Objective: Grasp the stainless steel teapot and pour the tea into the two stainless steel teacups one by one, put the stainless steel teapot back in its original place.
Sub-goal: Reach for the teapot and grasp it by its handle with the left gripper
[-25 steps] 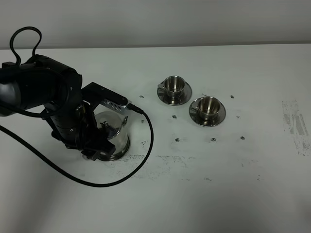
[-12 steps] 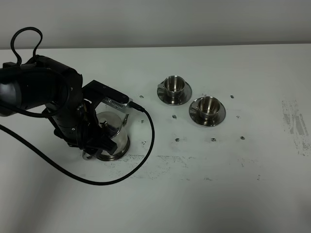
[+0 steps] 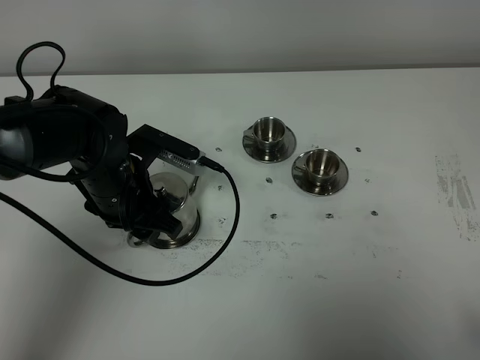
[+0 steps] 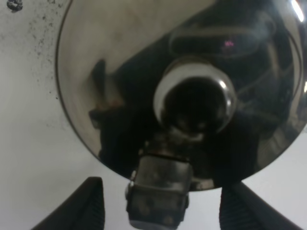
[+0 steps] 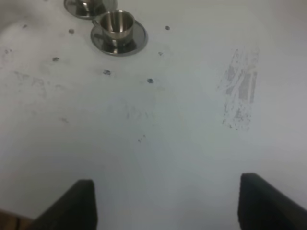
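Note:
The stainless steel teapot (image 3: pixel 175 205) stands at the left on a steel coaster (image 3: pixel 182 241), the original place, half covered by my left arm. In the left wrist view its domed lid (image 4: pixel 120 72) and knob (image 4: pixel 194 98) fill the frame. My left gripper (image 4: pixel 164 188) is open, with one finger (image 4: pixel 91 203) on each side of the loop handle (image 4: pixel 160 196) and a gap on both sides. The two stainless steel teacups (image 3: pixel 268 132) (image 3: pixel 321 163) sit on saucers at centre right. No tea is visible. My right gripper (image 5: pixel 168 191) is open over bare table.
A black cable (image 3: pixel 217 247) loops from the left arm across the table in front of the teapot. Small dark marks dot the white table (image 3: pixel 360 285), with a scuffed patch (image 3: pixel 456 191) at the far right. The right wrist view shows both cups (image 5: pixel 116 23) on their saucers, one cut off by the edge.
The left arm has shifted slightly over the teapot. The teapot and both cups stay where they were.

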